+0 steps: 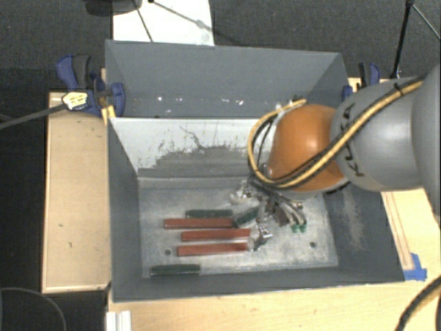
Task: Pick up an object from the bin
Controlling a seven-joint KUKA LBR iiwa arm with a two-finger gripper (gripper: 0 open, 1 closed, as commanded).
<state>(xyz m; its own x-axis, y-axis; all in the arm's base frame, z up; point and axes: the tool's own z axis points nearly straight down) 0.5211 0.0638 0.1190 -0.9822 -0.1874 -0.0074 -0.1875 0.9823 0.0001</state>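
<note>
Bin (313, 252) of grey metal, viewed from above, with the arm (393, 143) entering from the right; its wrist bears an orange cover (303, 150) looped with cables. Beneath the cover we find the end effector (262, 227), low over the bin floor. We cannot tell whether it is spread or pressed together, because the wrist hardware crowds it, and we see nothing plainly pinched in it.

Three red-brown bars lie side by side near the floor's middle, running left to right: the upper red-brown bar (198, 223), the middle red-brown bar (215, 235) and the lower red-brown bar (209, 249). The end effector sits at the right-hand ends of the middle and lower ones. A long dark green bar (209, 214) lies just behind the upper red-brown one, a short dark green piece (244, 218) rests against the end effector's left side, and another dark green bar (174, 270) lies well apart near the front wall. A small green bit (298, 227) shows just right of the end effector.

We judge the likeliest target to be the middle red-brown bar or the short dark green piece. To grasp well, we would straddle a single bar across its narrow width, keep clear of its neighbours, close fully, then lift straight up so that nothing drags.
</note>
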